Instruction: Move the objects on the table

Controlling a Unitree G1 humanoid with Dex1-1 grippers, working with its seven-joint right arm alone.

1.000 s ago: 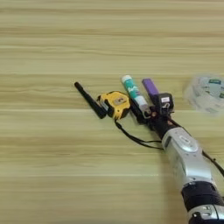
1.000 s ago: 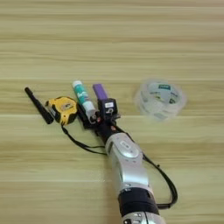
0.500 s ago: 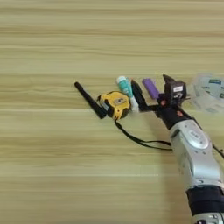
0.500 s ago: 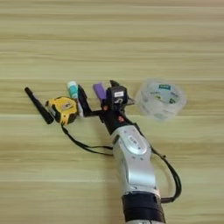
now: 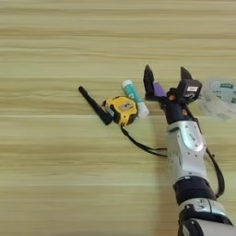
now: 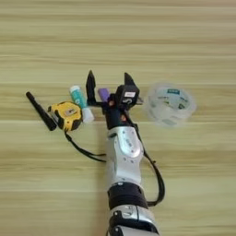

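My right gripper (image 5: 166,76) stands open, its two black fingers spread wide and pointing to the far side of the table (image 5: 55,175). A small purple block (image 5: 159,89) lies between and just below the fingers, partly covered by the left one. Left of it lies a white glue stick (image 5: 133,97) with a green label. A yellow tape measure (image 5: 122,109) sits beside that, its black strap (image 5: 138,144) trailing toward my forearm. The slim black pen (image 5: 94,105) lies slantwise at the far left of the group.
A clear round tape roll (image 6: 169,103) with a green-printed label rests just right of the gripper. My silver forearm (image 6: 123,152) with a black cable runs from the bottom edge up to the gripper.
The gripper has risen from low over the glue stick and purple block and moved a little right, its fingers spreading wide. The glue stick has shifted a little left; the other objects lie where they were.
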